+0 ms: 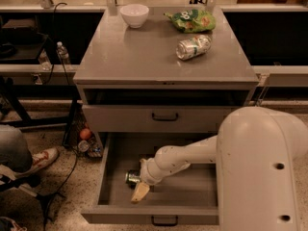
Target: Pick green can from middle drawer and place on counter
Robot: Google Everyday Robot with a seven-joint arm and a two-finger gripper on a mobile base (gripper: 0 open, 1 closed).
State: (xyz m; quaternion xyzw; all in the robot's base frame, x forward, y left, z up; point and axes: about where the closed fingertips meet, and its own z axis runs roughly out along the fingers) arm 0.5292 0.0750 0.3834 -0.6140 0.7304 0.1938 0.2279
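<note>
Hand (pixel 139 190) — grip unclear — sits in the middle drawer (pixel 192 194) beside the green can (pixel 132 178).

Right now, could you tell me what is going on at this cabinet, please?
The robot's arm reaches down into the open middle drawer, with its pincer right beside the green can, which appears to lie on the drawer floor, not yet lifted. On the counter above sit a white bowl, a green snack bag and a paler dented can on its side.
</note>
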